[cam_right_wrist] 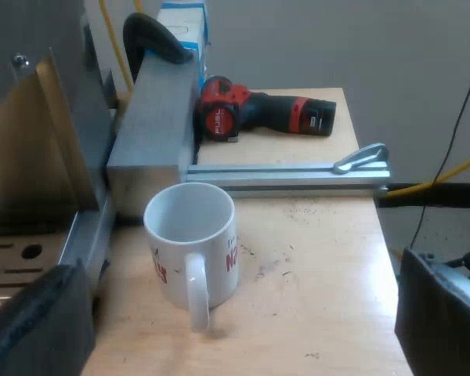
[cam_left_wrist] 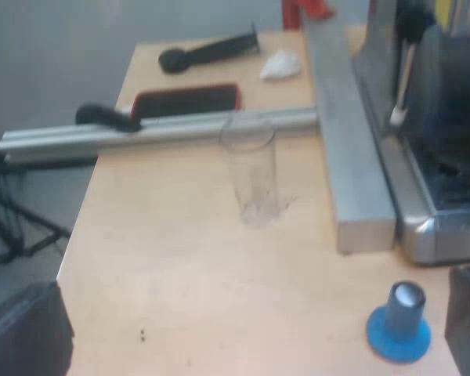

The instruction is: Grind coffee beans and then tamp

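Pale wood tabletop [cam_left_wrist: 180, 266] runs under both arms, with a grey wall beyond. Over it the left gripper [cam_left_wrist: 247, 321] hangs low, its fingers [cam_left_wrist: 27, 333] spread wide with nothing between them. Closest to it stands the tamper [cam_left_wrist: 399, 323], blue and upright on its broad disc with a pale cap on top. It is just beside one finger and near the machine's [cam_left_wrist: 442, 180] front corner. I judge it stiff and fairly light, and steady on that wide foot. The short round stem above the disc is the place to pinch, squarely across, since a smooth cylinder can twist out of a skewed grip. Farther on stands the glass [cam_left_wrist: 251, 176], upright and empty. By its look it is thin-walled, slippery and fragile, so a reach should keep clear of it. Behind it a rail [cam_left_wrist: 157, 133] crosses the table and meets a thicker bar [cam_left_wrist: 352, 149] running along the machine. Beyond the rail lie a flat black thing edged in red [cam_left_wrist: 186, 100], a black handle [cam_left_wrist: 207, 51] of what I cannot tell, and a white wad [cam_left_wrist: 280, 66].

The right gripper [cam_right_wrist: 243, 337] is likewise wide apart and empty. Nearest it stands the mug [cam_right_wrist: 192, 251], upright, empty, handle toward the camera, close to the machine's tray [cam_right_wrist: 16, 258]. Dark specks [cam_right_wrist: 286, 266], probably grounds, lie beside it. Past another rail lies a red and black drill [cam_right_wrist: 266, 116].
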